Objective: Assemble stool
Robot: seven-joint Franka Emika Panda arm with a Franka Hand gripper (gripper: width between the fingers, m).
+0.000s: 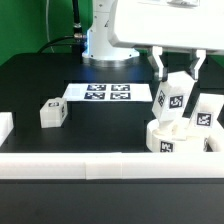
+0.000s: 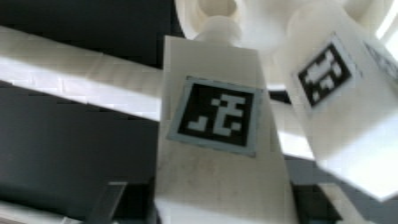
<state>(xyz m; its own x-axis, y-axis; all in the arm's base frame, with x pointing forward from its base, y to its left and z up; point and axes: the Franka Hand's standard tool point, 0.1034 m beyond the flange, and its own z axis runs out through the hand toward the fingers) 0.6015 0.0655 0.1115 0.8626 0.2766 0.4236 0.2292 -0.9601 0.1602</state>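
White plastic sits between your fingers [image 1: 164, 76]: they are clenched on the upper part of the held leg [image 1: 172, 100], a short blocky piece that hangs tilted with its black-and-white tag facing the exterior camera. Its lower end meets the top of the seat [image 1: 176, 138], the thick round disc directly beneath it; whether the end sits in a socket you cannot tell from either view. In the wrist view the held leg [image 2: 217, 165] fills the middle of the picture, tag sharp and square. Just beside it a second leg [image 2: 334, 75] stands tilted, its own tag turned at an angle. From the exterior view you see that second leg [image 1: 207, 116] rising from the seat on the exterior view's right, leaning away from the one you grip, the two close but with a narrow gap between their upper parts. The seat carries a tag on its side wall and rests on the black tabletop [image 1: 110, 128], just behind the long white rail [image 1: 90, 165] that runs along the front edge. Farther out, the marker board [image 1: 100, 93] lies flat near the arm's base. A loose leg [image 1: 52, 113] lies alone toward the exterior view's left, well apart from the seat.
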